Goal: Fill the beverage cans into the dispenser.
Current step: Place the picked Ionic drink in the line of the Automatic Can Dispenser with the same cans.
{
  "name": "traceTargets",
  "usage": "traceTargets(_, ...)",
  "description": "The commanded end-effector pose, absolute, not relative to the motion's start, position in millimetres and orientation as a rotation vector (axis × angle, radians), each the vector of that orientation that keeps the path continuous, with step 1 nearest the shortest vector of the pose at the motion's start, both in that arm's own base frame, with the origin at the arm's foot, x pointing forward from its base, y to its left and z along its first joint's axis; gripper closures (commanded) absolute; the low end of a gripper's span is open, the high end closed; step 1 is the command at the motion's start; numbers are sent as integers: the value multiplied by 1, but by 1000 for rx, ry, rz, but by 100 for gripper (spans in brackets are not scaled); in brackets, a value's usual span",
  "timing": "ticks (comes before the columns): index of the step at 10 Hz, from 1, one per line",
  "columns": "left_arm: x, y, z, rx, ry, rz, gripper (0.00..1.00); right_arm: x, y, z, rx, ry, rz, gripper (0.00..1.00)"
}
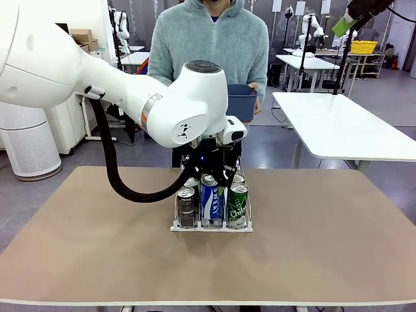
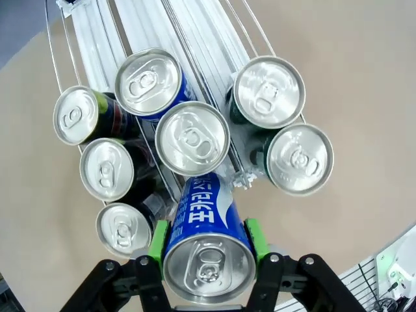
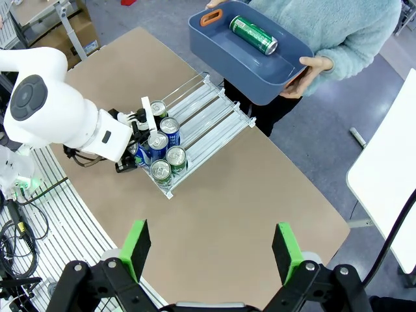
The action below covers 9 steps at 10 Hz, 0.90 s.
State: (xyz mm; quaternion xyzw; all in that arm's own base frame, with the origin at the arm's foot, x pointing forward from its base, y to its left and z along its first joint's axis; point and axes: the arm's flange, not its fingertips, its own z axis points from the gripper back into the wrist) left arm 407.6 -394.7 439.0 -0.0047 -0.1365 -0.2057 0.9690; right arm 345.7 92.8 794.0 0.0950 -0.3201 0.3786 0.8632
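Note:
My left gripper (image 1: pixel 209 177) (image 2: pixel 208 242) is shut on a blue "Pocari Sweat" beverage can (image 1: pixel 210 203) (image 2: pixel 207 224), green pads on both its sides. The can stands over the front of the middle lane of the white dispenser (image 1: pixel 211 227) (image 2: pixel 149 26) (image 3: pixel 209 109), its top higher than the dark can (image 1: pixel 186 208) and green can (image 1: pixel 238 205) beside it. Several more cans fill the lanes behind. My right gripper (image 3: pixel 212 250) hangs open high above the table, holding nothing. Across the table a person holds a blue bin (image 1: pixel 242 101) (image 3: pixel 260 75) with a green can (image 3: pixel 253 34) lying in it.
The back half of the dispenser's lanes is bare. The brown tabletop (image 1: pixel 325 234) spreads wide on both sides of the rack. My left arm (image 1: pixel 130 97) crosses high over the table's left half, its gripper end coming down at the rack. A white table (image 1: pixel 344 127) stands behind on the right.

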Motion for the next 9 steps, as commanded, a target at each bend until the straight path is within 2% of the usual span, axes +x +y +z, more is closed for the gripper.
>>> traceTargets(1,431,-399,443,-76,-336,-425,43,345,93,794,203,-671,786,0)
traceTargets(7,453,-399,422,-62,-304,-401,43,345,93,794,203,-671,786,0)
traceTargets(9,458,-402,415,-68,-236,-406,43,345,93,794,203,-671,786,0)
